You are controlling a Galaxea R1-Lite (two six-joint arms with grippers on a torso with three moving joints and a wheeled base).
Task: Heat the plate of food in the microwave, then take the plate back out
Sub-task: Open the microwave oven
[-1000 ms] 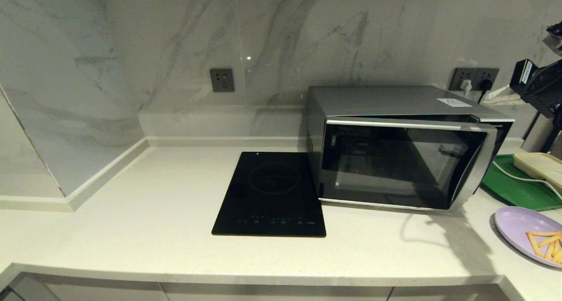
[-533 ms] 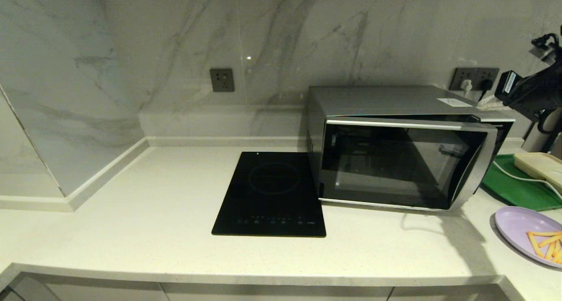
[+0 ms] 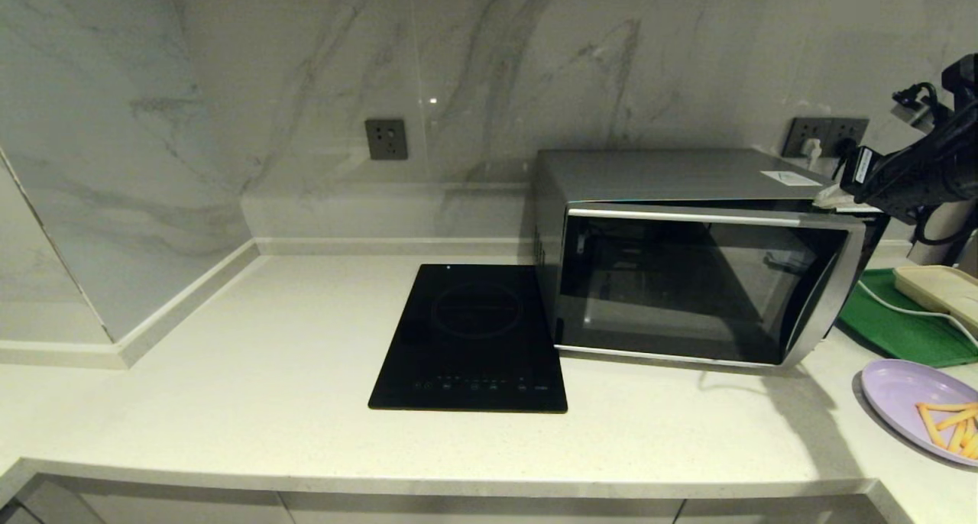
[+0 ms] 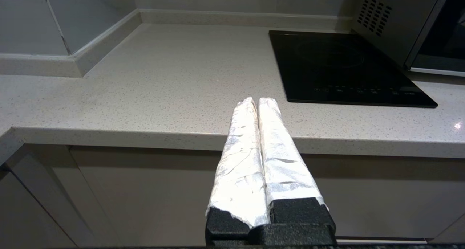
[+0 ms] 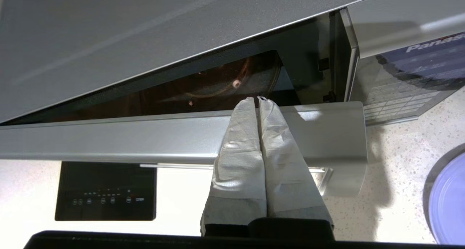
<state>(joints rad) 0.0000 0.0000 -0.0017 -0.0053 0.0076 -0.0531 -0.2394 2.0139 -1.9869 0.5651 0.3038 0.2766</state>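
The silver Panasonic microwave (image 3: 688, 176) stands on the counter with its dark glass door (image 3: 688, 287) ajar, swung a little outward on its right side. My right gripper (image 3: 829, 197) is shut and empty, its taped tips over the top right corner of the door (image 5: 145, 136), at the gap to the cavity. The lavender plate (image 3: 901, 390) with orange fries (image 3: 955, 425) lies on the counter at the far right, partly cut off; its rim (image 5: 448, 198) shows in the right wrist view. My left gripper (image 4: 256, 102) is shut and empty, parked low before the counter's front edge.
A black induction cooktop (image 3: 474, 337) lies flat left of the microwave. A green tray (image 3: 894, 325) with a cream box (image 3: 943, 287) and white cable sits behind the plate. Wall sockets (image 3: 829, 136) sit behind the microwave. Bare counter (image 3: 267, 356) stretches to the left.
My right arm has swung left and down from beside the wall sockets to the microwave's top right corner. The door, plate and left arm have not moved.
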